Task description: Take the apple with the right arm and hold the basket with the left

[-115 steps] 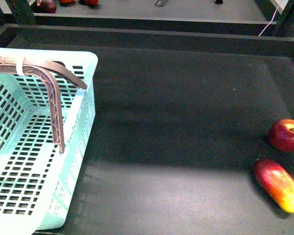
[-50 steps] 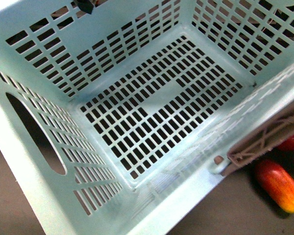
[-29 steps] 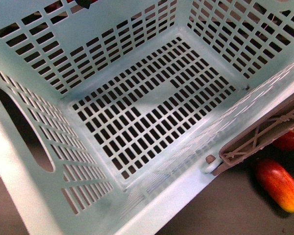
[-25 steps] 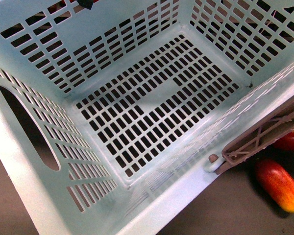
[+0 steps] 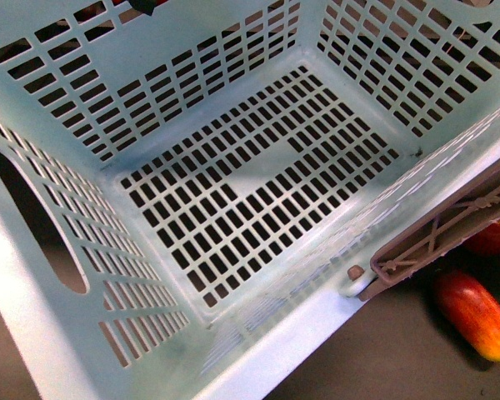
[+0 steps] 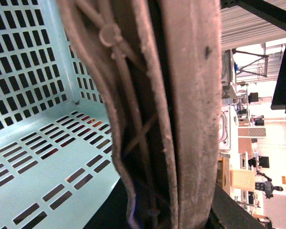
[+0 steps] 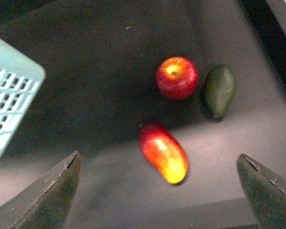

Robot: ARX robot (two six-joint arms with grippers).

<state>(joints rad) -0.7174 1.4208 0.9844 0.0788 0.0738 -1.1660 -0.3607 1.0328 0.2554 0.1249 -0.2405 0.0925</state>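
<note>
From the front, the tilted teal basket (image 5: 58, 350) fills nearly everything. Its brown latticed handle (image 5: 450, 237) half hides the apple (image 5: 498, 236), with a long red-and-yellow fruit (image 5: 475, 315) nearer.

At the left wrist the handle (image 6: 181, 105) blocks the lens, so I cannot tell whether the left gripper clasps it.

At the right wrist, the right gripper (image 7: 157, 200) hangs wide apart and empty. The apple (image 7: 177, 78) lies ahead of it, past the long fruit (image 7: 163, 152), which lies slantwise in the path. A dark green fruit (image 7: 219, 90) sits just beside the apple.
</note>
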